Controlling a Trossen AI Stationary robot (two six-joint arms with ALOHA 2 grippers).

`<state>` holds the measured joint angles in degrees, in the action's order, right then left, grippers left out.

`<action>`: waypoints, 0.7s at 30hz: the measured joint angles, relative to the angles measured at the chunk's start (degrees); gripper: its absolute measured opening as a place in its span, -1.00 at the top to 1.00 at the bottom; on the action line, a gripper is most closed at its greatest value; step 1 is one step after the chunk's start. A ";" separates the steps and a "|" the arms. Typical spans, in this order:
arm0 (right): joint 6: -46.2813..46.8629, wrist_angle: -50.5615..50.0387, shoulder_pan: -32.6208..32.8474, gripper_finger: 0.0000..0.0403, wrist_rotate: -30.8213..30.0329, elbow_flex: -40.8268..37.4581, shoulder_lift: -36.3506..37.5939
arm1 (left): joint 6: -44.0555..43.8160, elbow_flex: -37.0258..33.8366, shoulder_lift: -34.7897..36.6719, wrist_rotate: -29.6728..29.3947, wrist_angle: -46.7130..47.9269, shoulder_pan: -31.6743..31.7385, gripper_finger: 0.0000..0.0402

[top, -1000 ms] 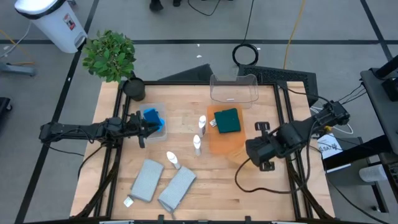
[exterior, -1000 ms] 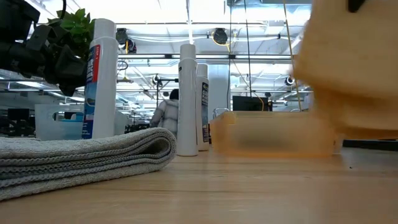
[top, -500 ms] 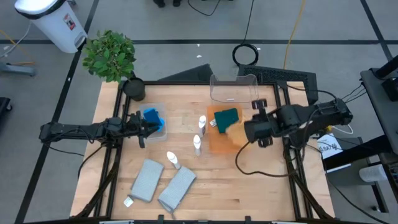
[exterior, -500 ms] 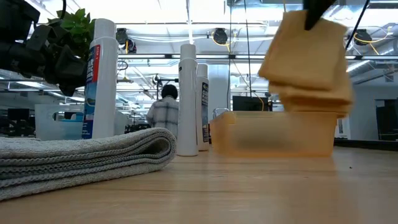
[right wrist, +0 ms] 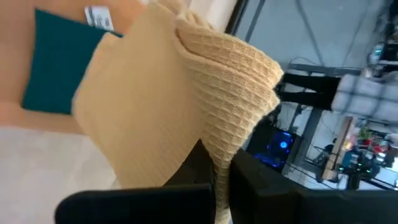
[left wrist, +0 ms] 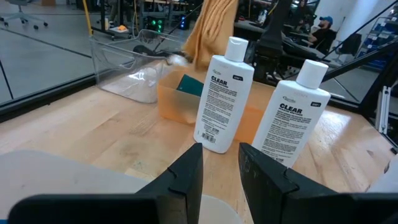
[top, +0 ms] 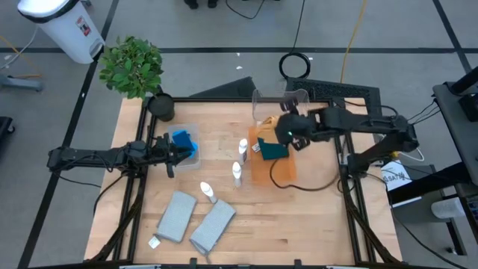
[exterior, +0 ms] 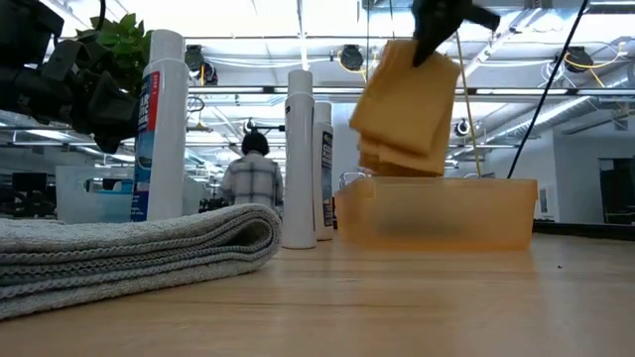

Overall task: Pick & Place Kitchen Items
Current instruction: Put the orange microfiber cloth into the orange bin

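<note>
While clamped on the folded orange cloth (exterior: 405,107), hangs above the orange tray (top: 263,168), over the dark green cloth (top: 274,148) lying inside: right gripper (top: 285,128), fingers pinched on the fabric. Left gripper (top: 177,152) beside the clear bin (top: 196,142) of blue sponges (top: 182,140), fingers slightly parted, gripping nothing. Three white bottles (top: 237,173) mid-table; two grey cloths (top: 174,216) near the front edge.

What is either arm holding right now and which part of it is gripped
The right end effector pinches the orange cloth by its top edge, so it hangs above the orange tray. The left end effector holds nothing.
</note>
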<state>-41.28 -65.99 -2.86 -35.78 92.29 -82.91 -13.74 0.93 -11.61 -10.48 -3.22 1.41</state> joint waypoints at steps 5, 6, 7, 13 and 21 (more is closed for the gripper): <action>-4.76 0.41 -3.41 1.00 -0.01 -0.04 -2.93 | 0.00 0.00 0.00 0.00 0.00 0.01 0.46; -5.49 0.65 -3.70 1.00 -0.01 -0.04 -3.31 | 0.00 0.00 -0.01 0.00 0.00 0.00 0.46; -6.26 1.07 -3.91 1.00 0.01 -0.05 -3.70 | 0.00 0.00 -0.01 0.00 0.00 0.00 0.46; -9.96 4.71 -3.93 1.00 0.46 -0.36 -5.50 | 0.00 0.00 -0.01 0.00 0.00 0.01 0.46; -16.59 14.75 -4.73 1.00 1.29 -7.39 -5.84 | 0.00 0.00 0.00 -0.01 0.00 0.02 0.46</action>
<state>-57.87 -51.24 -7.59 -34.50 84.90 -88.76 -13.74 0.93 -11.61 -10.49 -3.22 1.43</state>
